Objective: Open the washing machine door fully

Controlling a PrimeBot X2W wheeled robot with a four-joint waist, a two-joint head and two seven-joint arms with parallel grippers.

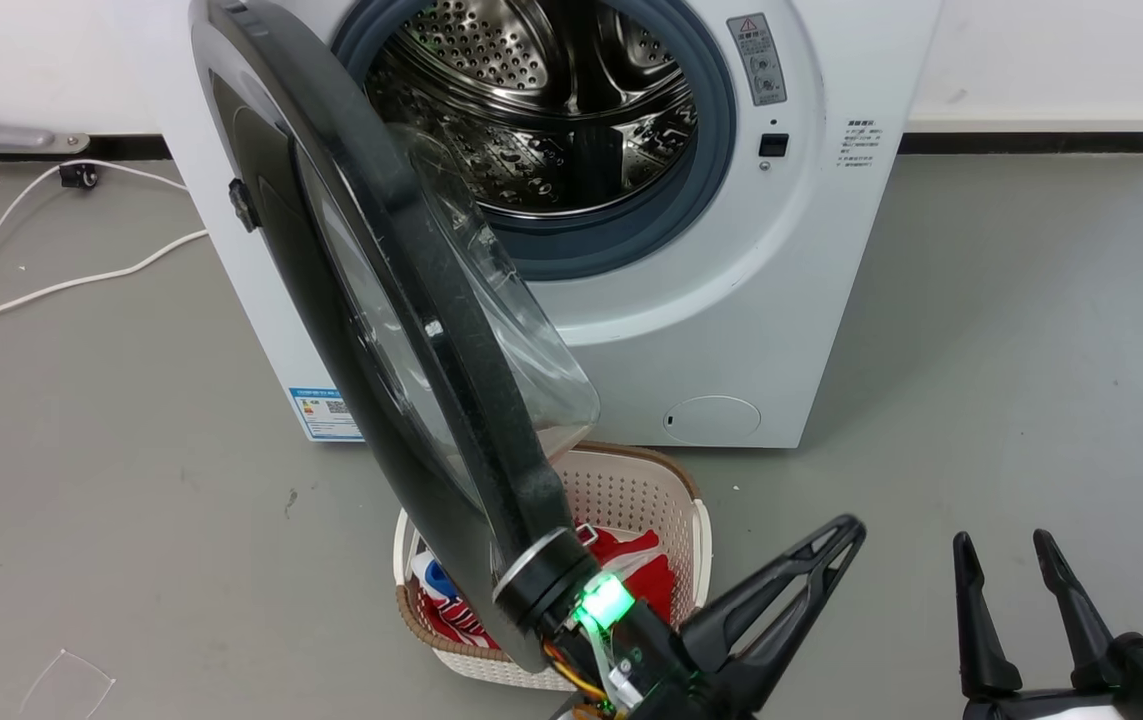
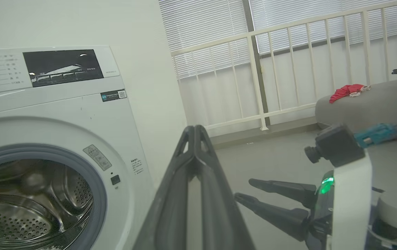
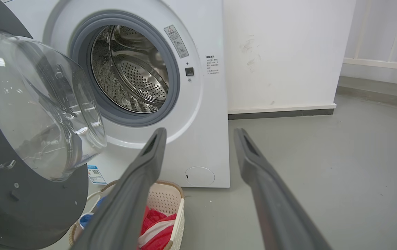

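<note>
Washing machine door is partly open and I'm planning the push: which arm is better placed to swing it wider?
Likely left: the left end effector, shut, sits near the lower rim of the washing machine door; the right end effector, open, hangs farther right, apart from it.

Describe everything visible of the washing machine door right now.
The washing machine door is a round disc with a wide glossy black rim and a clear domed glass bowl bulging from its inner face. It stands open, roughly edge-on to the head camera, hinged on that view's left, above the laundry basket. The left claw, shut, is off it; whether the wrist behind touches its lower edge is unclear.
</note>
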